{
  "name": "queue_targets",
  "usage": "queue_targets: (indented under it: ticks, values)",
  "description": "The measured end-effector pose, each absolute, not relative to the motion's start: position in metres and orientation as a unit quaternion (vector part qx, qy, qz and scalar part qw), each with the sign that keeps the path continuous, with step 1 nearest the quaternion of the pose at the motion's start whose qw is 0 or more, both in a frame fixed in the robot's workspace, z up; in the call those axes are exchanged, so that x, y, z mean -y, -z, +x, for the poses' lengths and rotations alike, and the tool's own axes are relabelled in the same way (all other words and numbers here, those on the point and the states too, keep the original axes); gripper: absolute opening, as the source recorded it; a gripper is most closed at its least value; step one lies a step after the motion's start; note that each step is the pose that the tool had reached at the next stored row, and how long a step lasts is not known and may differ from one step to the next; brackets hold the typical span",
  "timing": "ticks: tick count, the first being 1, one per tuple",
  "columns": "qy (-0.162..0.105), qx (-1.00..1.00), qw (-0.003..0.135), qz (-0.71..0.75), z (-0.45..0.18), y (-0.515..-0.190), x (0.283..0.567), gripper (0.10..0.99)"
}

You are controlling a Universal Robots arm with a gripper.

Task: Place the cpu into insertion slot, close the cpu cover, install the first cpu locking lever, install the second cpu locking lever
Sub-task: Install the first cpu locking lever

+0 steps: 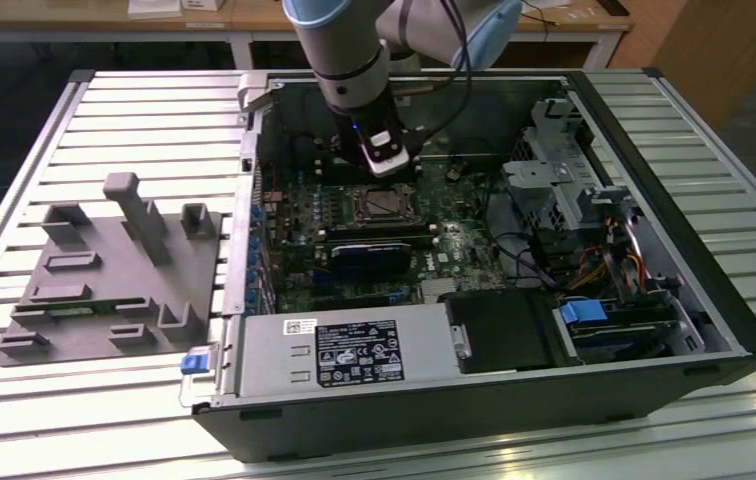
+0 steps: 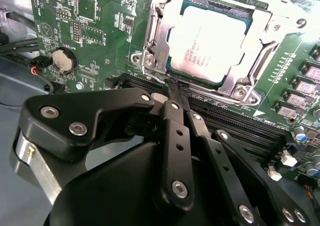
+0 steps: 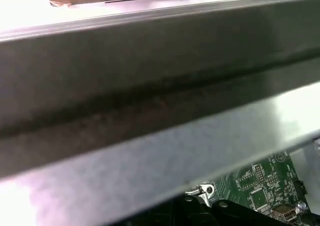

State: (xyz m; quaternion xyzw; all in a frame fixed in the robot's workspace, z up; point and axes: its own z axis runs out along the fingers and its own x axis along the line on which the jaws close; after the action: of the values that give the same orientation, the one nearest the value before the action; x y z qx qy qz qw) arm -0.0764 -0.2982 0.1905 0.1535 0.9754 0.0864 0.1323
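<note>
1. CPU placement: complete. In the second wrist view the cpu [image 2: 207, 38] lies flat in the insertion slot [image 1: 381, 204] on the motherboard [image 2: 90, 26], metal top facing up.

2. Cover: judged complete. The cpu cover [image 2: 157, 33] lies down around the chip, its frame resting on the chip's edges and its window showing the metal top.

3. Locking levers: status unconfirmed. Whether either lever is latched cannot be told (the area at the near edge of the socket is partly hidden by the fingers). Treat both lever steps as still open.

4. Gripper: in the second wrist view the gripper [image 2: 175, 86] has its fingers brought together. The tips sit just beside the near edge of the socket, between it and the memory slots [image 2: 235, 121]. Whether they pinch a lever cannot be told. In the exterior view the gripper [image 1: 389, 165] hangs inside the computer case [image 1: 672, 330], directly beside the socket.
</note>
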Motion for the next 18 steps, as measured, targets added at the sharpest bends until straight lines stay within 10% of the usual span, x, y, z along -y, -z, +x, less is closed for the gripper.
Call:
queue_targets:
  ticks: [18]
  values:
    - [-0.086, -0.975, 0.133, 0.159, -0.0763, -0.1896, 0.3046, 0.102]
